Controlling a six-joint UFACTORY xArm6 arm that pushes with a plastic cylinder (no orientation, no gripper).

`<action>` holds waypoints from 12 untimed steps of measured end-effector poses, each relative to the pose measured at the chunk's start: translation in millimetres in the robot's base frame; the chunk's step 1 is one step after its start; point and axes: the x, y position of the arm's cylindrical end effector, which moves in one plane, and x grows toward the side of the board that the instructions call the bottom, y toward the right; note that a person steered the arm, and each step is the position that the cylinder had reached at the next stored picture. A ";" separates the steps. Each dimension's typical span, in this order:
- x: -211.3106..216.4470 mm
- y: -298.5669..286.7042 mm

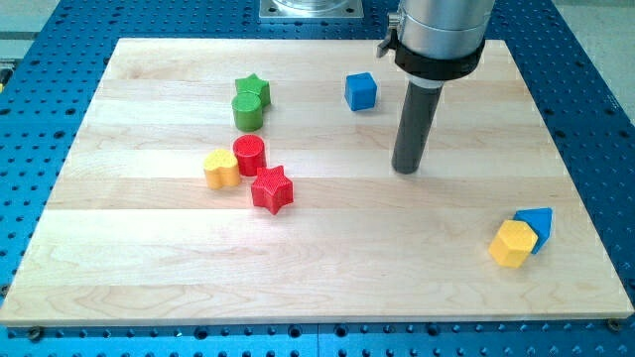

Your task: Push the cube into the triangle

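My tip (pixel 406 170) stands below-right of blue cube (pixel 361 91); blue triangle (pixel 537 226) far.

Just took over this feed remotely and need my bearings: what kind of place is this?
Probably a robotics lab bench. A wooden board lies on a blue perforated table, small blocks like the blue cube are scattered on it, and my tip rests on the board.

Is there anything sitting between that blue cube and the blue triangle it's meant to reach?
In the camera view, only my tip stands roughly between the blue cube and the blue triangle; otherwise it's bare board.
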 end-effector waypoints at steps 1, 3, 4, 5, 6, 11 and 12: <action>1.2 22.8; -147.7 107.1; -206.1 26.7; -221.1 -50.8; -197.2 -68.6; -155.2 2.7; -171.8 24.7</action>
